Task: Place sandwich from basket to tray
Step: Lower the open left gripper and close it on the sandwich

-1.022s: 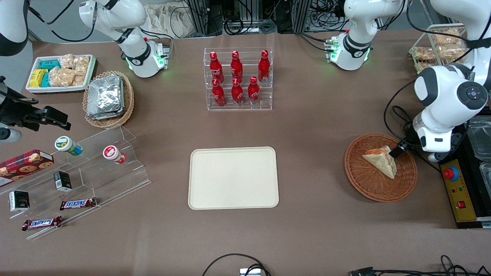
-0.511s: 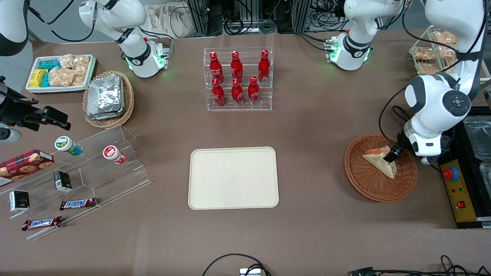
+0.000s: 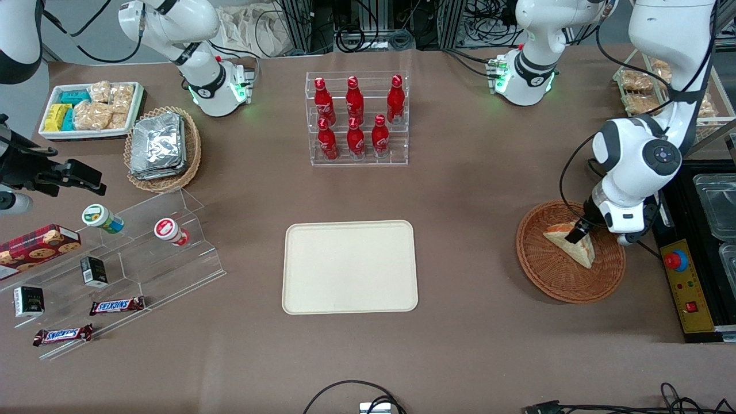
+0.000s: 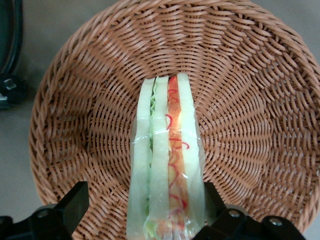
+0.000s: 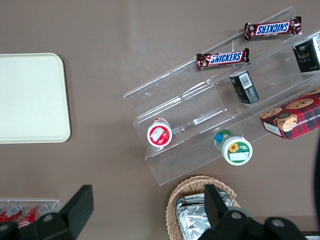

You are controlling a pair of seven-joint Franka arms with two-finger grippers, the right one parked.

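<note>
Wrist view: sandwich [image 4: 166, 165] lies between open jaws.

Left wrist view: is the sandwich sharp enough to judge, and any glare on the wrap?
Left wrist view: sandwich and basket weave crisp, wrap shows only faint sheen; claw fingers open, straddling the sandwich. Front view: even light, soft shadows, sandwich small but clear.

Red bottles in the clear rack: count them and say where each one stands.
6. Three red bottles stand in the acrylic rack's upper row, three in the lower row nearer the front camera. None seem hidden. The gripper is at the sandwich.
</note>
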